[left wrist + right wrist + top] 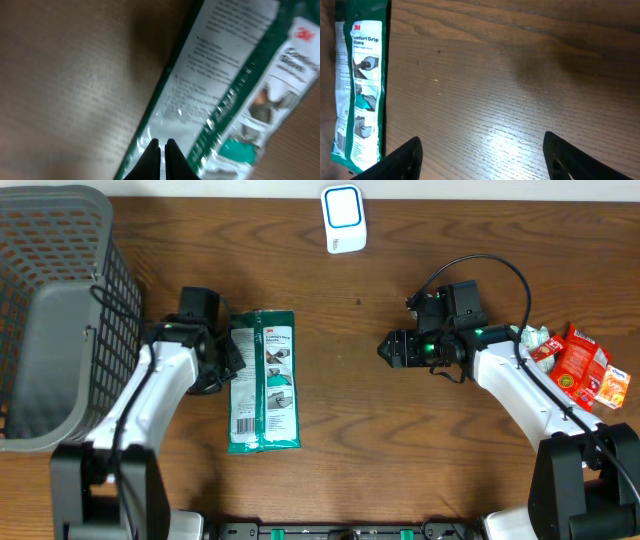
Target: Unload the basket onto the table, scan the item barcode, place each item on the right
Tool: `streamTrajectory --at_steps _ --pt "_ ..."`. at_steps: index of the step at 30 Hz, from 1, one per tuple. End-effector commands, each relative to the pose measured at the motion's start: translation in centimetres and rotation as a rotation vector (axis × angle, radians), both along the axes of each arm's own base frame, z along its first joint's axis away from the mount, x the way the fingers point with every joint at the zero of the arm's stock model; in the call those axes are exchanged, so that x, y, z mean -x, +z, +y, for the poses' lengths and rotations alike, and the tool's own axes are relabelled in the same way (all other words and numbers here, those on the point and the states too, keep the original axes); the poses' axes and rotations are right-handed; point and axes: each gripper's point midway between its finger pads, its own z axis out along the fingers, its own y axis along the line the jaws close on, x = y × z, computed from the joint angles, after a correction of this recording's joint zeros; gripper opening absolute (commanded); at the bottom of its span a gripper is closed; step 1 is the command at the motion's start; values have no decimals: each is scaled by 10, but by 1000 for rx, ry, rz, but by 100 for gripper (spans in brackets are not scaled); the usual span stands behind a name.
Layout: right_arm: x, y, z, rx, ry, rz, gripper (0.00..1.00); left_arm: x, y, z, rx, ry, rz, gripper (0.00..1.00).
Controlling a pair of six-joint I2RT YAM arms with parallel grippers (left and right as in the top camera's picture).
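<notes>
Glove packet (pixel 263 380) lies flat below the tips of my left gripper (pixel 236 352), pinched together on nothing. I judge it light, floppy, slick; sealed edge grips best. Right gripper (pixel 385 350) spread, empty.

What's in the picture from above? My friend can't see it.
The left gripper is shut and empty above a green glove packet lying on the wooden table. The right gripper hangs open nearby; a white device sits at the far edge.

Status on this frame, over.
Left gripper shut above glove package, empty. Right gripper open, empty, over table. Package flat, nothing on it.
</notes>
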Motion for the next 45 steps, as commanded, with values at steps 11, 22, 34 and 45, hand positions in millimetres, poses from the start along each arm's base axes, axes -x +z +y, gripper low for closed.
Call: streamTrajectory --at_steps 11,22,34,45 --pt "2 1 2 4 11 -8 77 5 -47 26 -171 -71 117 7" --pt "3 1 3 -9 7 4 85 8 -68 5 -55 -82 156 8" --pt "10 -2 3 -10 6 38 87 20 -75 -48 5 -220 147 9" --pt "36 -12 -3 15 1 163 87 19 -74 -103 15 -349 69 15"
